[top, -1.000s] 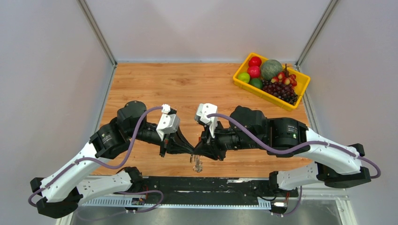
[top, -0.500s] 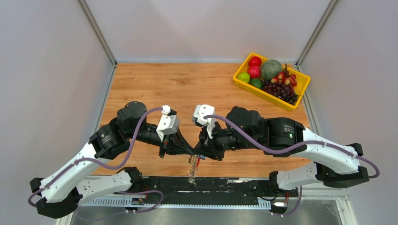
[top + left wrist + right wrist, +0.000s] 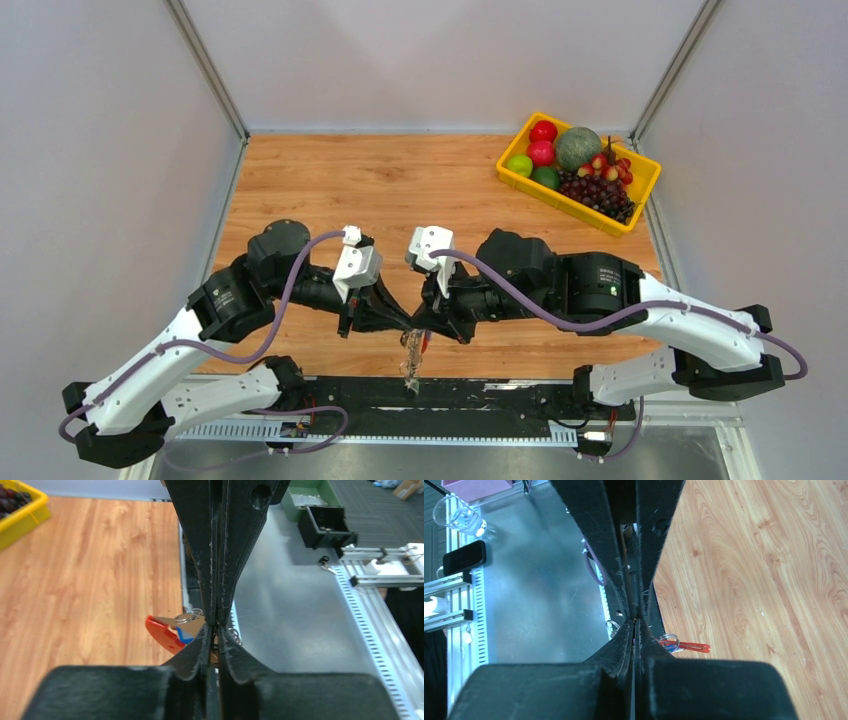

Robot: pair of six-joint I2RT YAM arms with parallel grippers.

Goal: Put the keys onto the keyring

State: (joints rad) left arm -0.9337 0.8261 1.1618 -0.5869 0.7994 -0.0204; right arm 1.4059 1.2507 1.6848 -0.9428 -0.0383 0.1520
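At the near edge of the surface (image 3: 330,180), the left pincer (image 3: 402,322) nips the keyring (image 3: 412,352) so its keys (image 3: 185,635) dangle free, while the right pincer (image 3: 424,324), pinched shut, meets it tip to tip, likely for threading

Matt wood-grain table (image 3: 330,180); glossy red plastic keyring (image 3: 162,632); yellow plastic tray (image 3: 27,517).

A red keyring (image 3: 162,630) with a blue patch is seen left of the black fingers (image 3: 197,545) — over a tan, wood-grained table (image 3: 90,580).
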